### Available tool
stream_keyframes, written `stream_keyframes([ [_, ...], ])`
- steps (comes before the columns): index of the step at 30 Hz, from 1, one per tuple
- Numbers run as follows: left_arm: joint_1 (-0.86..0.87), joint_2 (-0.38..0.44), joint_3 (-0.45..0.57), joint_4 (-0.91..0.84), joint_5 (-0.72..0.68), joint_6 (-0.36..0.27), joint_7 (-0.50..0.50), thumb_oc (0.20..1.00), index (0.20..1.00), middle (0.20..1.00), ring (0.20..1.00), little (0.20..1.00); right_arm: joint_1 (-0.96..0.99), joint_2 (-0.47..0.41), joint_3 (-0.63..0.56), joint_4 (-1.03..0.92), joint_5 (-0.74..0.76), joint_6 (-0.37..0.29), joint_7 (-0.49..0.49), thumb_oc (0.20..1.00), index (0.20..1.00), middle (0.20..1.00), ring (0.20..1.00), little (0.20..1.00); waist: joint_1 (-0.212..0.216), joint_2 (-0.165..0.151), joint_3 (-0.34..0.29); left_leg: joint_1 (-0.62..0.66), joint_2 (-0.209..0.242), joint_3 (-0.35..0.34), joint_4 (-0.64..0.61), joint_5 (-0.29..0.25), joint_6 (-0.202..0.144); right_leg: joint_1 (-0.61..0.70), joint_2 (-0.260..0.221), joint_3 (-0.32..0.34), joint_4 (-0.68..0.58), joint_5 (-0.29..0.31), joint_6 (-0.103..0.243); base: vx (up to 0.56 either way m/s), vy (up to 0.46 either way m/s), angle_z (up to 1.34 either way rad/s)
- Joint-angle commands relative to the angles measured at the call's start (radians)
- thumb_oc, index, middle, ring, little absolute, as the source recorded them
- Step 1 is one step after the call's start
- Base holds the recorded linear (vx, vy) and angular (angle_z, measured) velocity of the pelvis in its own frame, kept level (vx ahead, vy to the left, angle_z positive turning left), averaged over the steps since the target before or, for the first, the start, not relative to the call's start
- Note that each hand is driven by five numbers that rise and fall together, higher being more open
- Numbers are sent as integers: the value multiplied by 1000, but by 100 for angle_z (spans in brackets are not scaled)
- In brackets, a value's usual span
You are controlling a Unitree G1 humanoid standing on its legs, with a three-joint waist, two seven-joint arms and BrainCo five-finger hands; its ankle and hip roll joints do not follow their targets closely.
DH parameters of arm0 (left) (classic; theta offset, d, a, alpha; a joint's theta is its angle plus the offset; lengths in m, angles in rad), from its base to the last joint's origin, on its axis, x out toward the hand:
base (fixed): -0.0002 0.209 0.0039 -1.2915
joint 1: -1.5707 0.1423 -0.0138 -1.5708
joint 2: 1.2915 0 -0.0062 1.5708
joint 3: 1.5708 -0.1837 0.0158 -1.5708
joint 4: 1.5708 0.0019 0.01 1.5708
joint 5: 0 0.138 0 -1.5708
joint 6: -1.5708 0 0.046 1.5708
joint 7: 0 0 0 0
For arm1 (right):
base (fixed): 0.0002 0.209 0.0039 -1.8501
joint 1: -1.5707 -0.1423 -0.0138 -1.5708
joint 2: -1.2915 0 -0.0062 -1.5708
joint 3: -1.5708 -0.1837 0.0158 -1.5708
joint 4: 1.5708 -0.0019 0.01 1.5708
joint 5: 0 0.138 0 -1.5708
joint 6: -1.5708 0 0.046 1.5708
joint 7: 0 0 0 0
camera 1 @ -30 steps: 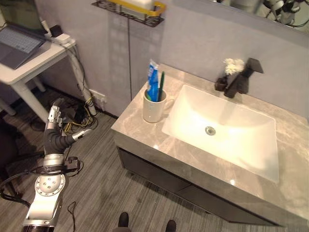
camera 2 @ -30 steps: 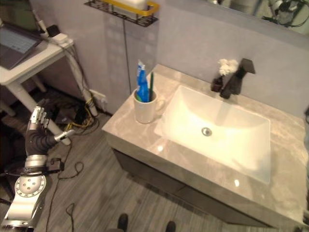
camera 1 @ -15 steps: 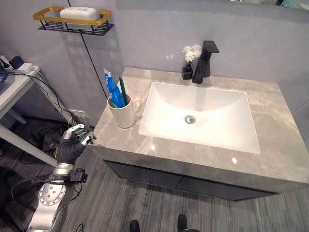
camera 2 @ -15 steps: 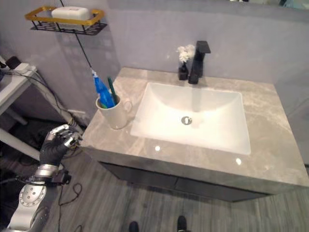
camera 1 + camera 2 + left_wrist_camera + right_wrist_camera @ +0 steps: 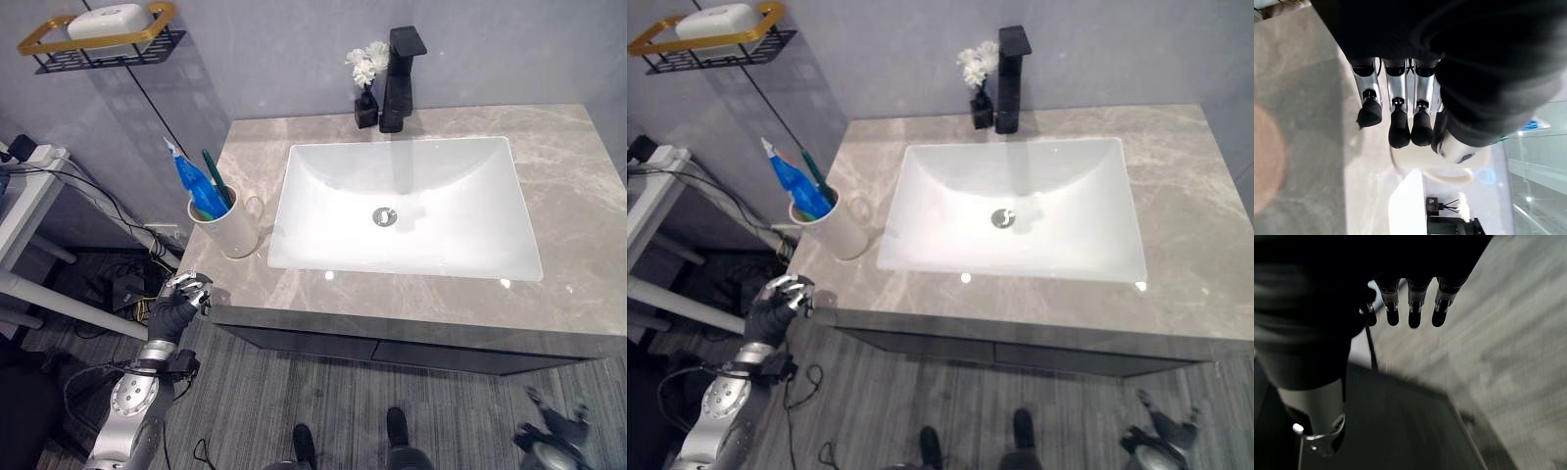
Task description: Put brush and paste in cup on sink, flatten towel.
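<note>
You have a veined marble desk [image 5: 568, 196] around a smooth white rectangular sink [image 5: 407, 206]. Left of it, a white mug [image 5: 233, 227] holds the blue paste tube [image 5: 188, 178] and green toothbrush [image 5: 216, 181]. Your left hand [image 5: 179, 301] curls its fingers empty beside the desk edge; your right hand [image 5: 1161, 438] hangs low with fingers relaxed.

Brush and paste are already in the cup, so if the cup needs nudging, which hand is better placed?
Left. The left hand sits near the counter's edge below the cup; the right hand hangs low by the floor.
</note>
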Motion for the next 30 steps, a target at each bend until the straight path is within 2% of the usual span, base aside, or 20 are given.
stream_keyframes([
  [1, -107, -13, 41, 65, -37, -42, 39, 200, 200, 200, 200, 200, -42, -4, 25, -38, 11, -44, 22, 1000, 1000, 1000, 1000, 1000, -23, -25, 27, -49, 52, -36, 3, 55, -51, 14, -39, -1, 13, 11, 21, -8, -54, 1],
  [4, -170, -14, 34, 107, -76, -38, 62, 200, 200, 200, 200, 200, -71, 14, 71, -22, 7, -31, 17, 1000, 1000, 1000, 1000, 1000, -25, -21, 35, -60, 57, -38, 3, 60, -54, 4, -35, -5, 15, 11, 17, 17, -49, 0],
  [12, -257, -15, 33, 128, -84, -47, 89, 200, 200, 200, 200, 200, -80, 56, 135, 8, 33, -19, 55, 1000, 1000, 1000, 1000, 1000, -29, -35, 34, -63, 64, -35, 3, 57, -59, 1, -30, -6, 18, 4, 14, 35, -23, -1],
  [30, -301, -15, -14, 138, -85, -50, 60, 200, 200, 200, 200, 200, -102, 91, 217, 105, 24, 5, 98, 1000, 1000, 1000, 1000, 1000, -43, -63, 23, -41, 81, -14, 3, 55, -70, 8, -14, 11, 20, -7, 6, 11, -7, -1],
])
